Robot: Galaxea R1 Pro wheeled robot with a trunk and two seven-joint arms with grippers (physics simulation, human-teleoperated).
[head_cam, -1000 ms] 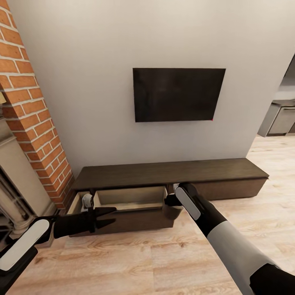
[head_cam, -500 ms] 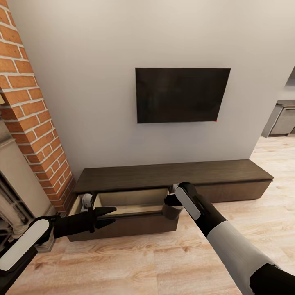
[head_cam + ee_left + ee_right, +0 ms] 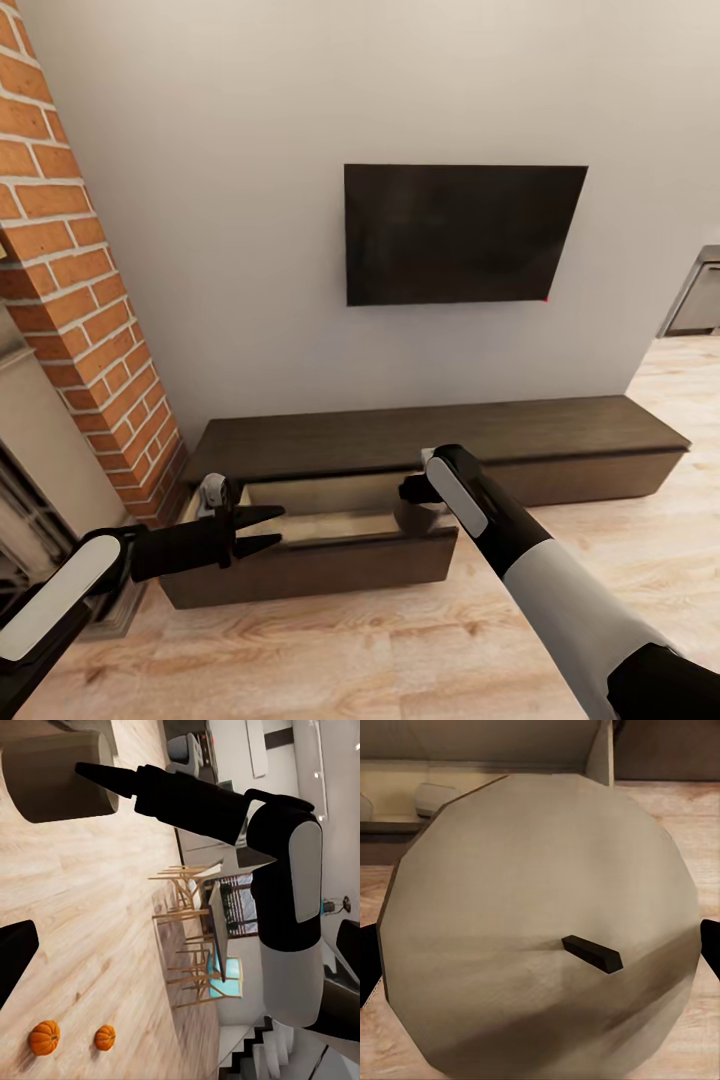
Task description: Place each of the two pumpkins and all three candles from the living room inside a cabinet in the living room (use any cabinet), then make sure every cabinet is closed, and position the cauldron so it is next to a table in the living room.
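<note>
The long dark cabinet (image 3: 440, 440) runs along the wall below a black TV (image 3: 462, 233), and its drawer (image 3: 320, 530) at the brick-column end is pulled out, showing pale wood inside. In the head view the right gripper (image 3: 412, 492) sits at about 3 o'clock of the open drawer, over its right corner, clamped on a candle (image 3: 540, 922); the right wrist view looks straight down on that candle's flat beige top with its small dark wick (image 3: 592, 953), black fingertips just showing at either side of it. Two more pale candles (image 3: 435, 797) lie in the drawer beyond it (one is cut off at the edge).

The left gripper (image 3: 262, 530) hangs at about 9 o'clock of the drawer, over its front left corner, its two pointed fingers (image 3: 255, 516) spread apart and holding nothing. In the left wrist view, two orange pumpkins (image 3: 45, 1037) rest side by side on the wood floor (image 3: 90, 907), well apart from the cabinet.
</note>
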